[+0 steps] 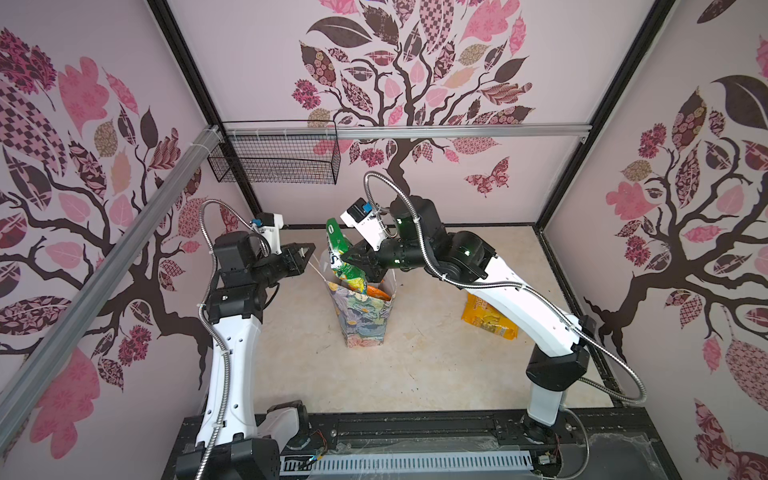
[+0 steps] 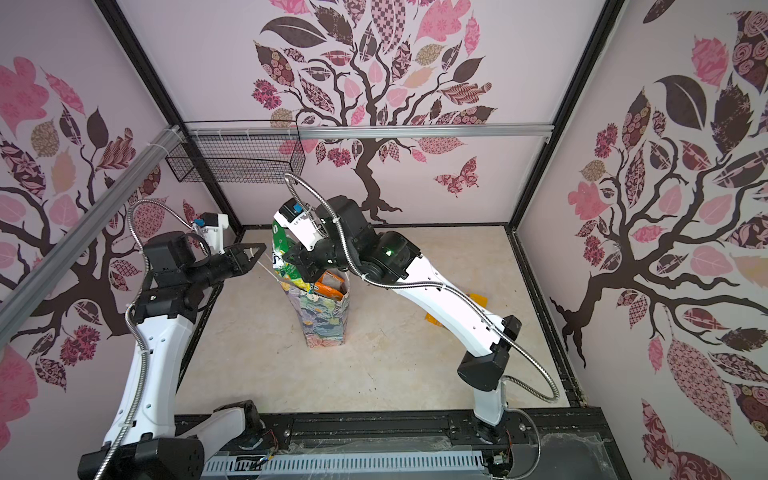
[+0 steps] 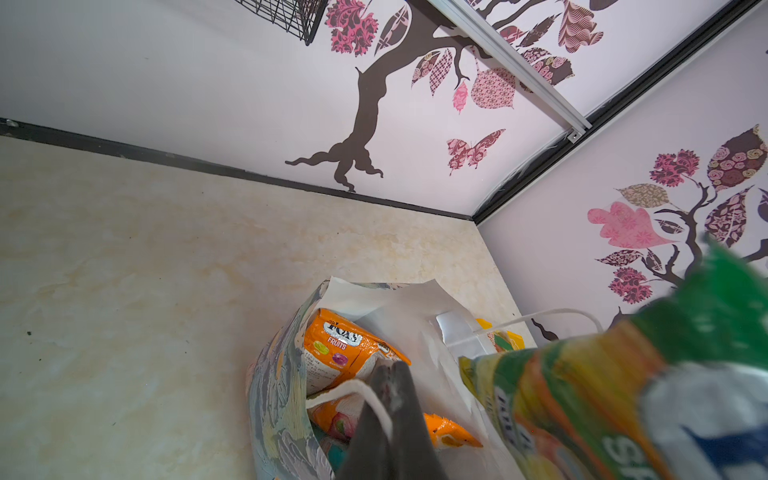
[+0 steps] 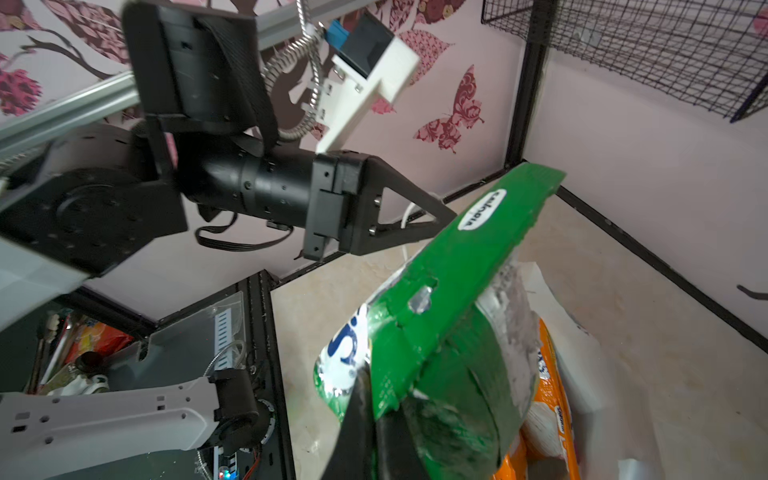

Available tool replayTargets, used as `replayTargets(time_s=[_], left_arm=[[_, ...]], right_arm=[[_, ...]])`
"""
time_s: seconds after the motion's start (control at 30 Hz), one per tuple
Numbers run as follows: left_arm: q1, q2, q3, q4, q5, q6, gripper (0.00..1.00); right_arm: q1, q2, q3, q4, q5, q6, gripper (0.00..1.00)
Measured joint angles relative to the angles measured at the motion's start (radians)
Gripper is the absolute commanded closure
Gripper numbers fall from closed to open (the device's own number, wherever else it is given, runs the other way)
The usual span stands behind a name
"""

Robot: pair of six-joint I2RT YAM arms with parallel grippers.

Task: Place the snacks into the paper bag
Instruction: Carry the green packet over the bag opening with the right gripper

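The flowered paper bag [image 1: 365, 320] [image 2: 326, 320] stands upright mid-table, its mouth open. My left gripper [image 1: 309, 255] [image 3: 390, 368] is shut on its white cord handle [image 3: 374, 395], pulling that side of the bag outward. My right gripper [image 1: 349, 258] [image 4: 374, 399] is shut on a green snack packet [image 1: 343, 249] [image 4: 457, 291] held tilted over the mouth, its lower end at the rim. Orange snack packets [image 3: 345, 345] [image 2: 328, 291] lie inside the bag. A yellow snack packet [image 1: 490, 318] lies flat on the table, under the right arm.
A black wire mesh basket [image 1: 274, 156] hangs on the back wall at the left, below an aluminium rail [image 1: 457, 132]. Patterned walls close in the table on three sides. The arm bases stand along the black front rail [image 1: 415, 428].
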Motion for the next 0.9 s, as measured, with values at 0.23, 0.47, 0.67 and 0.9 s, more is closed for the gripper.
replayTargets(time_s=[0.23, 0.47, 0.67, 0.9], left_arm=[[0.003, 0.0, -0.001, 0.002, 0.0, 0.0, 1.0], [0.007, 0.0, -0.001, 0.002, -0.001, 0.0, 1.0], [0.011, -0.003, -0.004, 0.004, -0.002, 0.0, 1.0], [0.012, -0.005, -0.012, 0.016, -0.002, -0.003, 1.0]], right_arm=[[-0.013, 0.018, 0.0, -0.031, 0.127, -0.013, 1.0], [-0.018, 0.018, 0.0, -0.037, 0.295, -0.023, 1.0], [-0.018, 0.018, -0.01, -0.037, 0.388, -0.032, 1.0], [-0.018, 0.018, -0.017, -0.045, 0.468, -0.044, 1.0]])
